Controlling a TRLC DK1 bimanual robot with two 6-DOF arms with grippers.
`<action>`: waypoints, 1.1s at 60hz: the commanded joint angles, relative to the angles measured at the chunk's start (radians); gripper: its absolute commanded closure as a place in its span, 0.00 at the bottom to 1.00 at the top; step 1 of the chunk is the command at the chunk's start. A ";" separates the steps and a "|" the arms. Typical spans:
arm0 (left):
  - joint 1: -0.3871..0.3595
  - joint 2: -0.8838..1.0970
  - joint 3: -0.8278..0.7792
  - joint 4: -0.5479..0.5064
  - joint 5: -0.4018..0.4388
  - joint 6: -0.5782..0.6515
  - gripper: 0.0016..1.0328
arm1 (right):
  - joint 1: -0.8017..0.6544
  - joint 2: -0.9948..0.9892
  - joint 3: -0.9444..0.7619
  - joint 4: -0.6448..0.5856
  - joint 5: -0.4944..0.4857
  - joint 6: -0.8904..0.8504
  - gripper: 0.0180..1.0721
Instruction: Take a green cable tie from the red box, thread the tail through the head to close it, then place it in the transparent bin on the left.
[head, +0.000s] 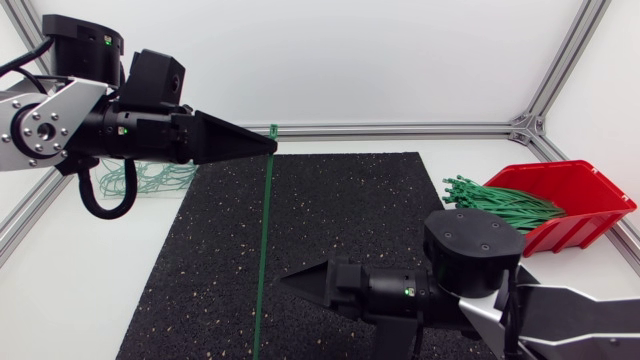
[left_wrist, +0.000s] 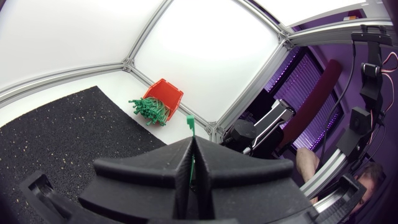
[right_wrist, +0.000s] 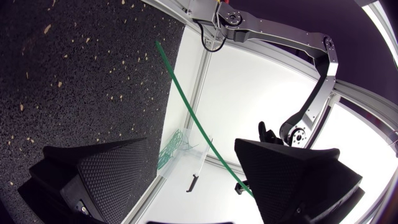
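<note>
My left gripper (head: 270, 144) is shut on a green cable tie (head: 264, 240) just below its head (head: 273, 130). The strap hangs straight down over the black mat, its tail near the front edge. In the left wrist view the tie (left_wrist: 192, 163) is pinched between the shut fingers, and its head (left_wrist: 189, 121) pokes out past the tips. My right gripper (head: 290, 281) lies low at the front and points left, just right of the strap. Its fingers (right_wrist: 106, 174) are wide open, and the tie (right_wrist: 199, 127) crosses slantwise ahead of the gap, touching neither.
The red box (head: 580, 190) at the right spills a bundle of green ties (head: 500, 203). The transparent bin (head: 150, 180) at the back left holds closed ties and sits behind my left arm. A black mat (head: 350, 210) covers the table's middle, and a metal frame (head: 400, 129) lines the edges.
</note>
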 joint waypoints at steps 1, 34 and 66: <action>0.000 0.036 -0.001 0.012 0.021 -0.029 0.97 | 0.020 0.028 0.023 0.015 -0.009 -0.027 0.04; 0.038 0.128 0.011 0.201 0.053 -0.259 0.97 | 0.090 0.106 -0.006 0.036 -0.027 0.006 0.23; 0.033 0.226 0.061 0.629 0.053 -0.673 0.97 | -0.077 0.151 0.102 0.085 -0.115 -0.020 0.23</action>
